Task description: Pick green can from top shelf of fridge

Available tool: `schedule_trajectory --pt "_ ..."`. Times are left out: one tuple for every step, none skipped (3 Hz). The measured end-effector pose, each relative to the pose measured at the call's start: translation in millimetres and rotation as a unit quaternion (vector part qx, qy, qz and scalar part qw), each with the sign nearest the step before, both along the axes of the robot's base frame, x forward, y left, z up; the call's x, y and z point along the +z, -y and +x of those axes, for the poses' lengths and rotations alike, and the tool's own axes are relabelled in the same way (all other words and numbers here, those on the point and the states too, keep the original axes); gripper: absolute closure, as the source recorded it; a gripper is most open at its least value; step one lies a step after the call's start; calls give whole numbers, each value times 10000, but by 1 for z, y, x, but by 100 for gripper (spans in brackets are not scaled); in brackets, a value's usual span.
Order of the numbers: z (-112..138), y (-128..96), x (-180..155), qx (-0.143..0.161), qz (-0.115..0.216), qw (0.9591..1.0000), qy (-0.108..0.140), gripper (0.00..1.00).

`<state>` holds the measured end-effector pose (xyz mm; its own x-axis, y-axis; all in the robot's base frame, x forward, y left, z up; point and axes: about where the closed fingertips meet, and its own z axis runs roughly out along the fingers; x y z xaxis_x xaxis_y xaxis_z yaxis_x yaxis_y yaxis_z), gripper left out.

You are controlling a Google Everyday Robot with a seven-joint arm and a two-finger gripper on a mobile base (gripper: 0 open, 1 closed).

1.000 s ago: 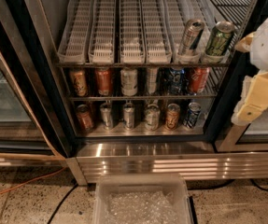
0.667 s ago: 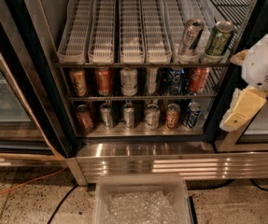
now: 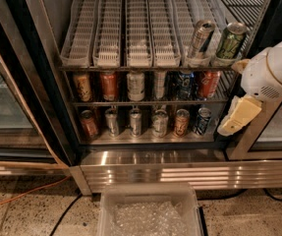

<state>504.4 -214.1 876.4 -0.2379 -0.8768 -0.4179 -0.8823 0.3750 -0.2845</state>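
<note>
Green can (image 3: 230, 41) tilted at front of rightmost lane, top shelf (image 3: 130, 59), silver-grey can (image 3: 200, 38) just left, my gripper (image 3: 238, 116) lower right by fridge (image 3: 150, 171) frame, apart from can, fully open

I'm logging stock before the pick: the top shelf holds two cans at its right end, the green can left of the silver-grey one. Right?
Not quite: the camera view shows the green can right of the silver-grey can, not left. Both do stand at the right end of the top shelf. The gripper hangs lower right, below the green can, not touching it.
</note>
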Motion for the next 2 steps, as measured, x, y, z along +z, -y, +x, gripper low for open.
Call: schedule_trajectory --pt "12 -1 -4 -445 521 9975 143 0" --pt "34 6 -1 -1331 1302 9815 444 0"
